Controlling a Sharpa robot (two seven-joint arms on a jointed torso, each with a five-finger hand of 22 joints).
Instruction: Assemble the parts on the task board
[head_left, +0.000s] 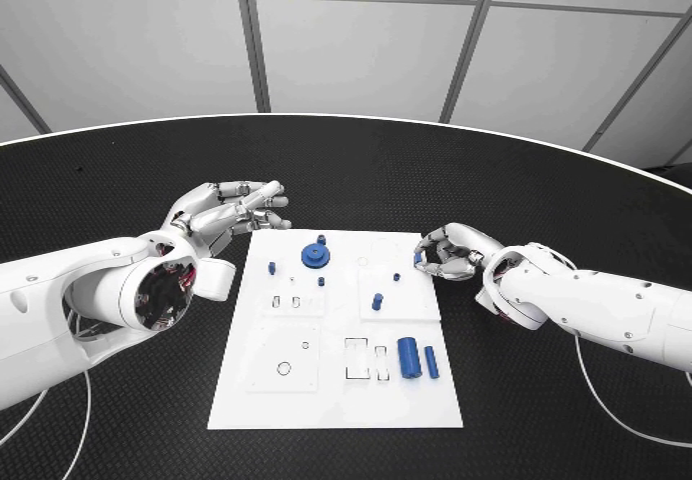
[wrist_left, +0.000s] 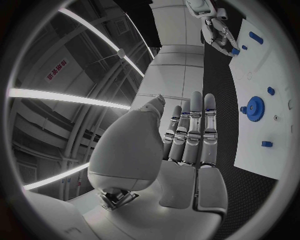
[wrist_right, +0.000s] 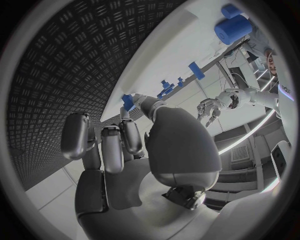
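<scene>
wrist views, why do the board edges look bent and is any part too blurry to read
Fisheye distortion: in the left wrist view the task board edge bows; in the right wrist view it curves likewise, and the nearest blue cylinder looks soft. In the head view the board's edges stay straight.

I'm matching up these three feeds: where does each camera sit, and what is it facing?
Head view: on the robot's head, looking down at the task board; both arms, left hand and right hand show.
Left wrist view: behind the left hand, facing the board's blue gear.
Right wrist view: behind the right hand, facing the board edge.
Shared: all three show the board and both hands.
</scene>
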